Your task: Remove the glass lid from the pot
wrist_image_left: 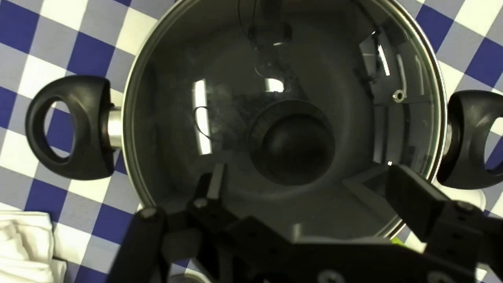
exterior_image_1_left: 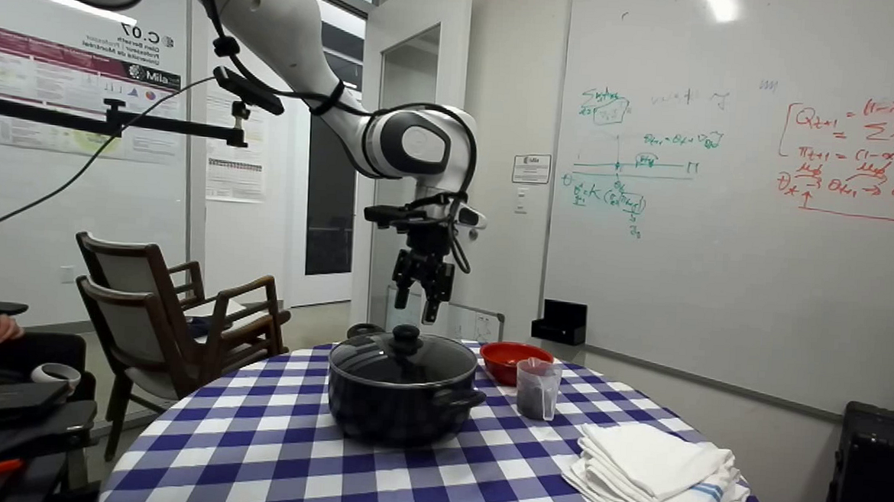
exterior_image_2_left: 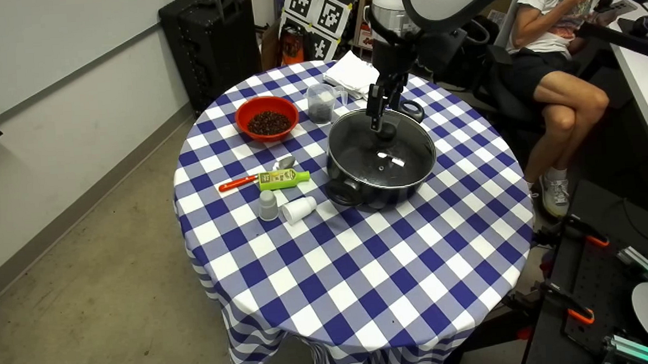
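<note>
The glass lid lies on the black pot, rim on rim. Both also show in an exterior view, the lid and the pot wall. The lid's dark centre knob points up. In the wrist view the lid fills the middle, and its knob appears a little beyond and between the fingertips. My gripper is open and empty. It points down above the knob with a gap. It also shows in an exterior view and in the wrist view.
A red bowl with dark beans, a clear measuring cup and folded white towels surround the pot. A green bottle, a red-handled spoon, a grey cup and a white cup lie or stand beside it.
</note>
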`<state>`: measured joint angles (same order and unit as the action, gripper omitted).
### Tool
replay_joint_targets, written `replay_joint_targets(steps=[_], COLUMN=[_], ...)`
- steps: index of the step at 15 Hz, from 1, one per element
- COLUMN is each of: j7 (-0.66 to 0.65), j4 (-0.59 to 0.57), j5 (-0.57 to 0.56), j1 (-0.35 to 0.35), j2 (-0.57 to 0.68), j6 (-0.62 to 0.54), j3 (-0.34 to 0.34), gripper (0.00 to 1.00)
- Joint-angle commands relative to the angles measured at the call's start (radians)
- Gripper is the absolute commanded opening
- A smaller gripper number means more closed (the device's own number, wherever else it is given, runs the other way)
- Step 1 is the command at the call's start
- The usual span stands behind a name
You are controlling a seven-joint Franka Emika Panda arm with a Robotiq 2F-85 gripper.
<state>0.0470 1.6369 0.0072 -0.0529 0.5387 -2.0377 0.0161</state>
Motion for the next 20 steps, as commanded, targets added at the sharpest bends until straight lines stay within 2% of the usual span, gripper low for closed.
replay_joint_targets(steps=[1, 9, 20], j7=[-0.021, -0.04, -0.188], j4=[-0.015, -0.009, 0.068], j5=[0.033, 0.093, 0.054], j1=[0.019, 0.036, 0.006], j2=[0.01, 0.03, 0.002], j6=[0.015, 0.002, -0.082], j3=[0.011, 0.013, -0.015], gripper=[1.0, 1.0, 1.0])
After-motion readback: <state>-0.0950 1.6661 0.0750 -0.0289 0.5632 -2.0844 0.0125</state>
